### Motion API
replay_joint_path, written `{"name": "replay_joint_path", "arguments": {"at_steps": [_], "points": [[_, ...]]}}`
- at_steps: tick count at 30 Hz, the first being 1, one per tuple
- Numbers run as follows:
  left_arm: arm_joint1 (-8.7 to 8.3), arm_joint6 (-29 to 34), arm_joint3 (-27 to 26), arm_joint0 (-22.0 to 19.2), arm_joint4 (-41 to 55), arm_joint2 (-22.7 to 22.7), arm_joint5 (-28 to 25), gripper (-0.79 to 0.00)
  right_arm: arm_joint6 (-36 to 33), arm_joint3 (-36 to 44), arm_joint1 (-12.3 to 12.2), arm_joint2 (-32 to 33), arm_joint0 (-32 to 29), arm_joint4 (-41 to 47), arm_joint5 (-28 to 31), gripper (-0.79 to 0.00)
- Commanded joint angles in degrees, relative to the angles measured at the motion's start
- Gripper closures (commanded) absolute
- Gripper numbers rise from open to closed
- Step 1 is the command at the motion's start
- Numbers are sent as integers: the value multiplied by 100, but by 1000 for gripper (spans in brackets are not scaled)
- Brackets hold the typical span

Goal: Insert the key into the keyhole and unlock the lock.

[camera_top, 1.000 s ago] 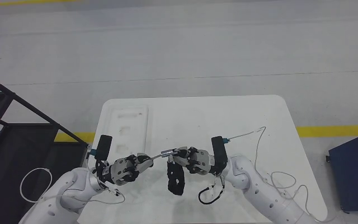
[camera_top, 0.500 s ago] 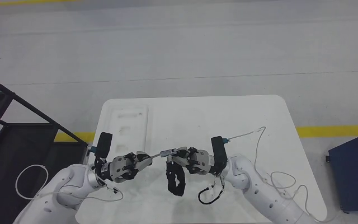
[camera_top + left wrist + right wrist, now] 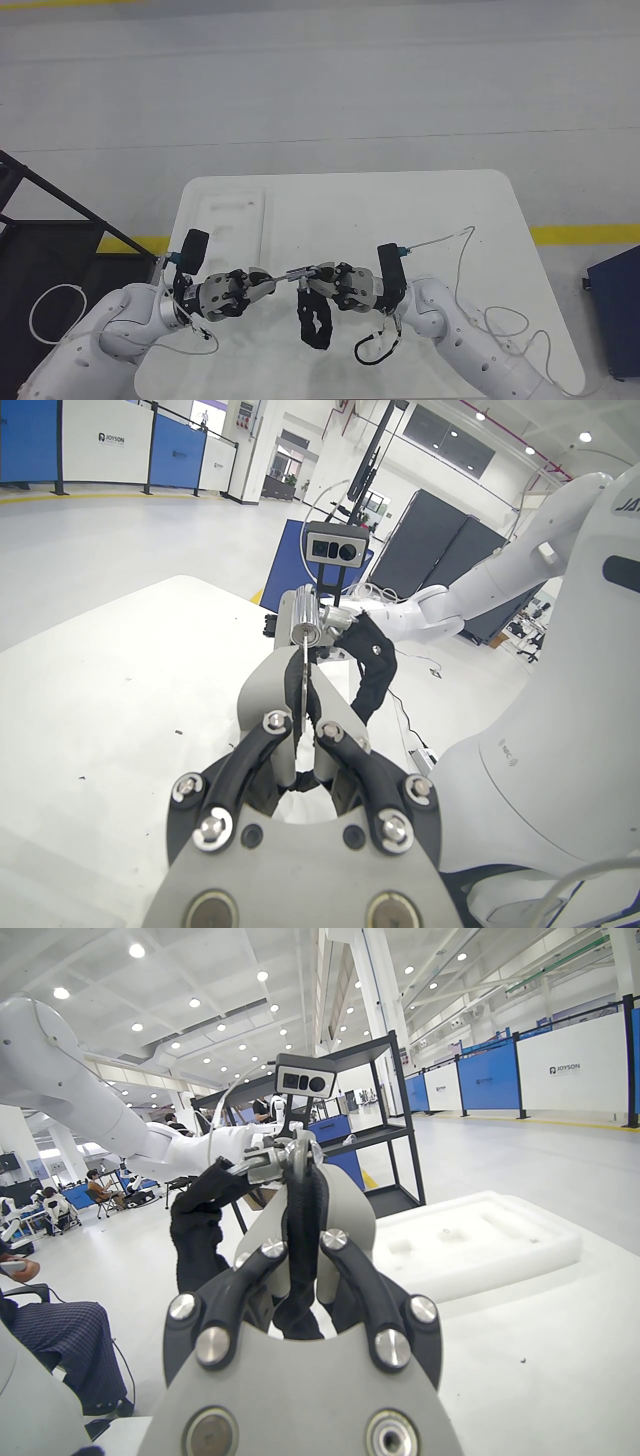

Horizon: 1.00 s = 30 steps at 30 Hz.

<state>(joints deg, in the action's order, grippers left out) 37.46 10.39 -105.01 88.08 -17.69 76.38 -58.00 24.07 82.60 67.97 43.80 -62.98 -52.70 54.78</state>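
A silver lock (image 3: 306,618) with a black fabric-covered cable (image 3: 376,665) is held above the table. In the right wrist view my right gripper (image 3: 302,1193) is shut on the lock (image 3: 280,1162) where the cable (image 3: 192,1228) joins it. My left gripper (image 3: 303,682) is shut on the flat key (image 3: 305,656), whose tip meets the keyhole in the cylinder's round face. From above, the left gripper (image 3: 255,282), key (image 3: 280,276), lock (image 3: 302,272) and right gripper (image 3: 328,276) form one line over the table's front middle, and the cable loop (image 3: 315,325) hangs down.
A white foam tray (image 3: 235,215) with shallow recesses lies at the table's back left. A thin white wire (image 3: 440,240) trails over the right side of the table (image 3: 400,210). A black rack (image 3: 40,260) stands off the table's left edge.
The left wrist has rolled and edged slightly toward the lock, with the key still held in line with it. The right arm and lock have stayed put.
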Motion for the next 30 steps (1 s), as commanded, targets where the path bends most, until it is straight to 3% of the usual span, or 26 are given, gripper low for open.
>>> {"name": "replay_joint_path", "arguments": {"at_steps": [1, 14, 18, 22, 30], "points": [[-18, 108, 4, -79, 81, -16, 0, 0, 0, 0, 0, 0, 0, 0, 0, 0], [-76, 735, -54, -435, 356, -166, 0, 0, 0, 0, 0, 0, 0, 0, 0, 0], [-61, 739, -61, -599, 56, -98, 0, 0, 0, 0, 0, 0, 0, 0, 0, 0], [26, 245, -311, -572, -1093, 101, 163, 0, 0, 0, 0, 0, 0, 0, 0, 0], [202, -1257, -1098, 269, -4526, 167, 1543, 0, 0, 0, 0, 0, 0, 0, 0, 0]]}}
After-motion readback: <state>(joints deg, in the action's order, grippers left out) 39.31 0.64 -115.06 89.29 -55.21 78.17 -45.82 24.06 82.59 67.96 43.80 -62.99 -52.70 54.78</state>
